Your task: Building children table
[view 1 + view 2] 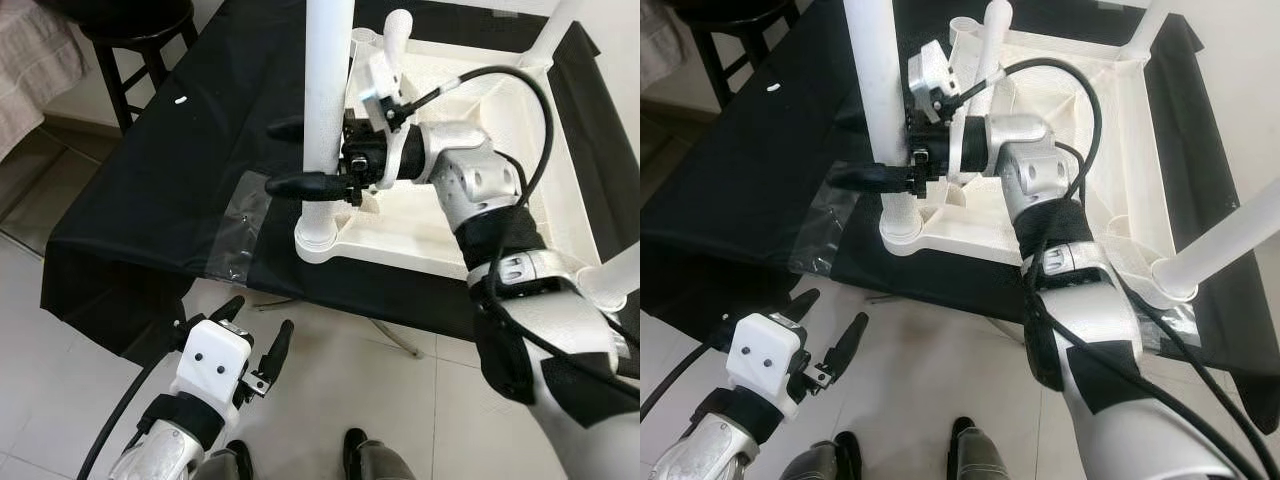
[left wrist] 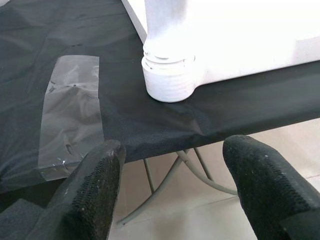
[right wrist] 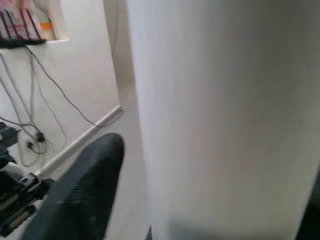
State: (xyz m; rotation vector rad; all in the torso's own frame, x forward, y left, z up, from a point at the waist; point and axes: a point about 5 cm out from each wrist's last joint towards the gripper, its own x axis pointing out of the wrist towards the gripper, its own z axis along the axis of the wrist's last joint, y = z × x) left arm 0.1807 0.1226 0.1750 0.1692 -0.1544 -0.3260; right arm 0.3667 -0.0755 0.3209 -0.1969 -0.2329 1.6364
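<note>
Nearest, well above the tiled floor just off the front edge of the surface, the left hand hangs with its two black fingers spread apart, holding nothing. It points toward the corner of the work; in the left wrist view the gap between the fingers frames the surface's thin metal legs.

The surface is draped in a black cloth with a clear tape strip stuck on it near the front edge.

On the cloth lies the white children's table top, upside down, ribbed underside facing up, its near corner socket close to the cloth's front edge. A white table leg stands upright in that socket. The right hand reaches across the upturned top from the robot's right and is open around this leg, one black finger on each side, well above the socket. A second leg stands in the near right corner, tilted outward in the picture; another rises at the far right corner.

Beyond the surface's far left corner stands a dark wooden stool.
</note>
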